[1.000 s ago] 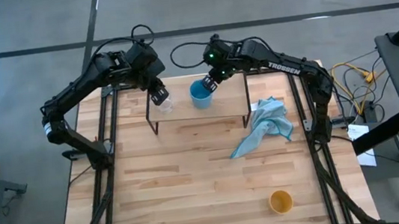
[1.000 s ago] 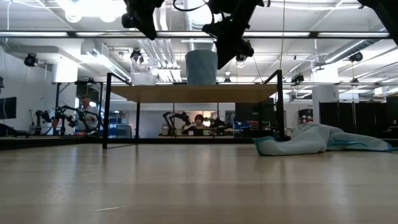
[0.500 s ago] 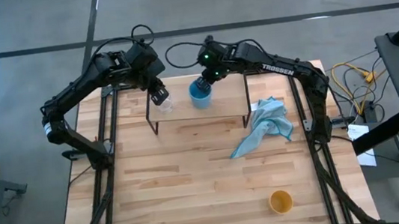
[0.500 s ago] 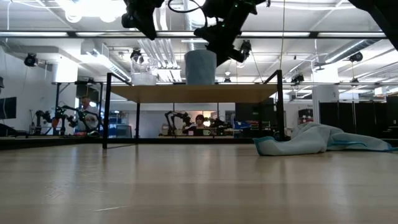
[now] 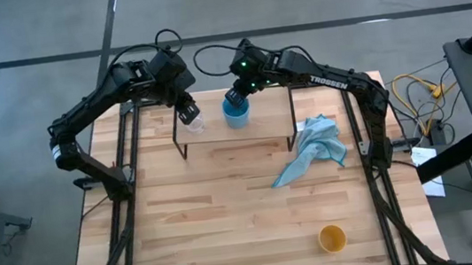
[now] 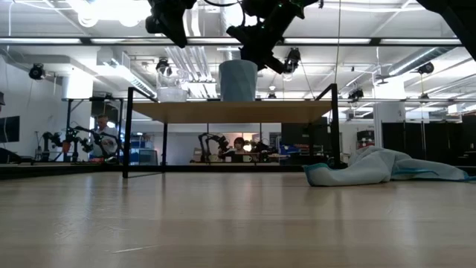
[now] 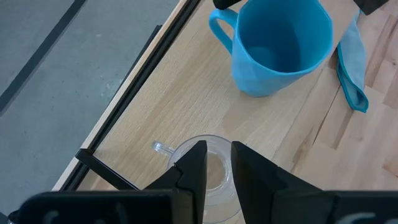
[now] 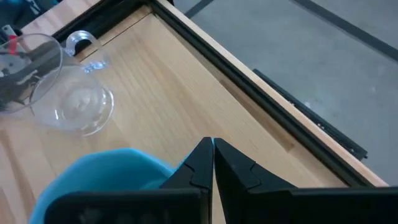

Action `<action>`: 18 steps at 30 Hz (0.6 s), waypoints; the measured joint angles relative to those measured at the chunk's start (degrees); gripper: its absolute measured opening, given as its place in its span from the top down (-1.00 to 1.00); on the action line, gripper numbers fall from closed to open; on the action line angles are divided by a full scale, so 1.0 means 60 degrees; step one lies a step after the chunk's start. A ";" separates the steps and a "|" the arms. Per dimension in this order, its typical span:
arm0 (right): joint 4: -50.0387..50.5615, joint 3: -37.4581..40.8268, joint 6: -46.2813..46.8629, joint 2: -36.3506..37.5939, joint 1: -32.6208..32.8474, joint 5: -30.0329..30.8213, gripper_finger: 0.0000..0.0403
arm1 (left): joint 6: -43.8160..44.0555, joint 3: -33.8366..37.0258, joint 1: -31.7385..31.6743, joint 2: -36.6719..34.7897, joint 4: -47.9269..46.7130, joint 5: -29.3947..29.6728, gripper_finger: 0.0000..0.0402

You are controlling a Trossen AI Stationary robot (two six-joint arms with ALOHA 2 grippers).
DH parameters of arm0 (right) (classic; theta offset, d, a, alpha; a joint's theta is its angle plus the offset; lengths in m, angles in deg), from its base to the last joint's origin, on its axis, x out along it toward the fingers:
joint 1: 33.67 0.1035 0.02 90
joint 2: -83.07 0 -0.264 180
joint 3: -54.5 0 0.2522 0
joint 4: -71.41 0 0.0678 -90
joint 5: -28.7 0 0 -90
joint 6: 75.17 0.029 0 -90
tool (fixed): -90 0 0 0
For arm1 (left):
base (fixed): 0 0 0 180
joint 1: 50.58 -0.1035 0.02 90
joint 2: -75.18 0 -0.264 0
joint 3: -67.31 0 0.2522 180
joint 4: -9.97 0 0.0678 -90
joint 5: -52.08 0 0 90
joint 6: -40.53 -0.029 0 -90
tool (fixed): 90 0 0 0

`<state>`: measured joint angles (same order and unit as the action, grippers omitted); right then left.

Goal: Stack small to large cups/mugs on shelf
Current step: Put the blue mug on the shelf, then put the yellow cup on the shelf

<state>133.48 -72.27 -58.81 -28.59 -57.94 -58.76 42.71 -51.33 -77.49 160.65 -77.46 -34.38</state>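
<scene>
The shelf (image 5: pixel 263 134) stands at the table's far middle. On it a clear glass (image 5: pixel 193 123) and a light blue cup (image 5: pixel 235 115) stand upright on their bases, side by side and apart. My left gripper (image 5: pixel 187 113) hovers above the glass (image 6: pixel 172 94) with a narrow gap between its fingers and touches nothing. My right gripper (image 5: pixel 236 98) is shut at the blue cup's far side. A yellow-orange cup (image 5: pixel 332 238) stands on the tabletop at the near right. My right gripper's shut fingers (image 8: pixel 202 163) come slanting down from the far right, next to the blue cup's rim (image 8: pixel 163 167), on the side of its handle (image 7: pixel 217 28). The fingers hide the place of contact. The cup stands upright on the shelf.
A light blue cloth (image 5: pixel 313 146) lies crumpled on the tabletop just right of the shelf. The shelf's black legs (image 5: pixel 291 117) stand at its corners. The near half of the tabletop (image 5: pixel 212 233) holds only the yellow-orange cup.
My right gripper has gone a little toward the table's left, staying shut. The blue cup has slid a little along the shelf toward the glass, still upright.
</scene>
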 joint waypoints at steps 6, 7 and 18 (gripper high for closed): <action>0.0361 -0.0112 -0.0349 0.0464 0.0001 0.0191 0.96 | -0.0007 0.0000 -0.0003 0.0000 -0.0011 0.0220 0.71; 0.0423 -0.0221 -0.0398 0.0644 0.0025 0.0288 0.96 | -0.0007 0.0000 -0.0004 0.0000 -0.0011 0.0223 0.71; 0.3525 -0.1088 -0.0562 0.2939 0.0945 -0.0832 0.96 | -0.0011 0.0000 -0.0003 0.0000 -0.0029 0.0231 0.71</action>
<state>154.63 -78.80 -62.19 -10.96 -52.27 -63.75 42.64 -51.33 -77.51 160.65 -77.64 -32.99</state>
